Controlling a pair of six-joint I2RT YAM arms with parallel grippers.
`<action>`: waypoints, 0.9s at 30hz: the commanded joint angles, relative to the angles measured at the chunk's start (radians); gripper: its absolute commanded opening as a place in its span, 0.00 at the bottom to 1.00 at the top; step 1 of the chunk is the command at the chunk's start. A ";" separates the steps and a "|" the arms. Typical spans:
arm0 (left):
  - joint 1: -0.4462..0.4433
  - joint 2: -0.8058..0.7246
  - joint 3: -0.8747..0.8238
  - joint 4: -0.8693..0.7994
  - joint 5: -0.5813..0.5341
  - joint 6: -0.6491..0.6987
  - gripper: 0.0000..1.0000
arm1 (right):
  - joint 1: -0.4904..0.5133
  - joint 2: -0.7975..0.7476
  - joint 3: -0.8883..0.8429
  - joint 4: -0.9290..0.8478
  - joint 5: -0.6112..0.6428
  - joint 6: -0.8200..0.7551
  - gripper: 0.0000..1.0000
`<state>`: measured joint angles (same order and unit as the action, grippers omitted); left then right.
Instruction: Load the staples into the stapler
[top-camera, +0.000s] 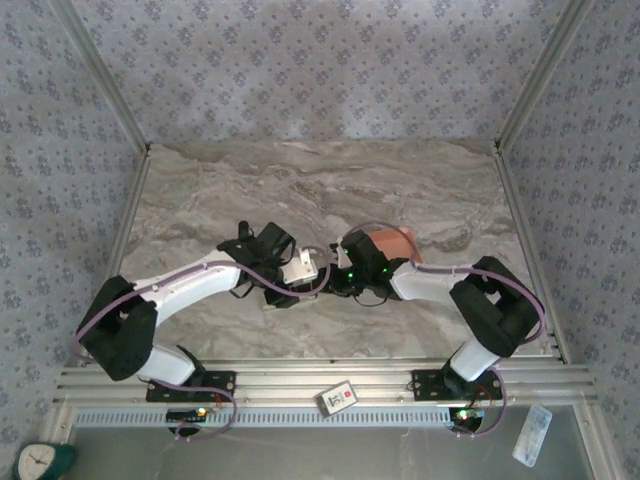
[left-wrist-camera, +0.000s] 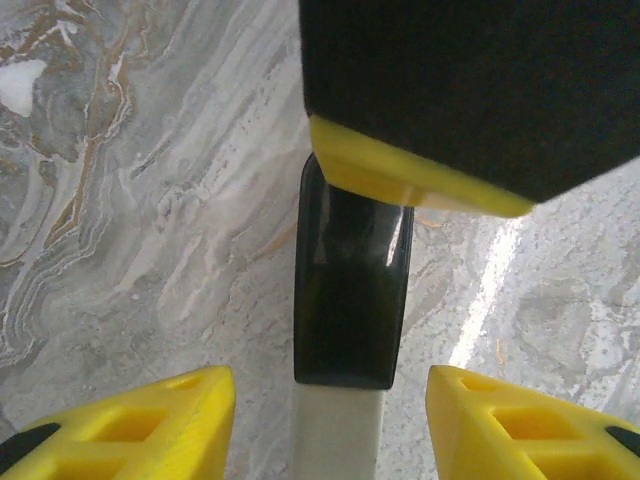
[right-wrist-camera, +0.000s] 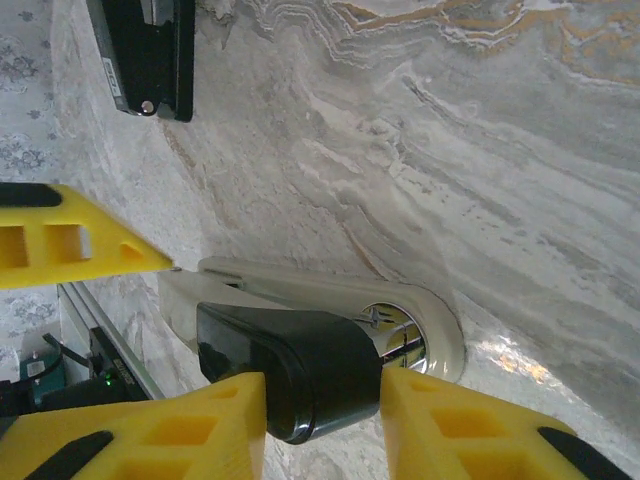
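Stapler (right-wrist-camera: 300, 375) lies near the middle of a grey marbled counter (top-camera: 300, 180), where two robot arms meet over it, inside a booth of flower-patterned walls (top-camera: 300, 60). The left arm (top-camera: 190, 275) reaches in from the left and the right arm (top-camera: 440, 280) from the right, their wrists close together above the counter's near half.

The right tool (right-wrist-camera: 322, 430) is closed on the black top of the stapler, with a yellow finger (right-wrist-camera: 470, 430) pressed against each side of its rounded end. The left tool (left-wrist-camera: 330, 425) stands open, and its yellow fingers (left-wrist-camera: 150, 420) straddle the stapler's cream base with a gap on either side, touching nothing.

From the left wrist, the stapler (left-wrist-camera: 350, 300) runs straight away from the camera, its far end tucked under the right tool's black body. From the right wrist, bare metal shows between the black top and the cream base at the rounded end.

A pinkish object (top-camera: 392, 240) sits just behind the right wrist; what it is cannot be told. A small white card (top-camera: 337, 397) rests on the metal rail (top-camera: 300, 380) between the arm bases. A teal clock (top-camera: 40, 462) sits at the near left corner, off the counter.
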<state>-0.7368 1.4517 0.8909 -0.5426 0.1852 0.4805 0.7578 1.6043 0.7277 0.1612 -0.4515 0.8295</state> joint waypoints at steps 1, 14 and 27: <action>-0.001 0.037 0.000 0.021 -0.009 0.019 0.52 | 0.003 0.024 -0.026 -0.131 0.066 -0.009 0.35; -0.011 0.104 0.017 0.022 -0.003 0.035 0.48 | 0.022 0.057 -0.012 -0.234 0.148 -0.034 0.28; -0.013 0.121 0.029 0.023 -0.017 0.029 0.45 | -0.002 -0.134 0.015 -0.203 0.111 -0.084 0.53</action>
<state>-0.7425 1.5490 0.8974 -0.5217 0.1722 0.5110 0.7616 1.5490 0.7444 0.0177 -0.3618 0.7837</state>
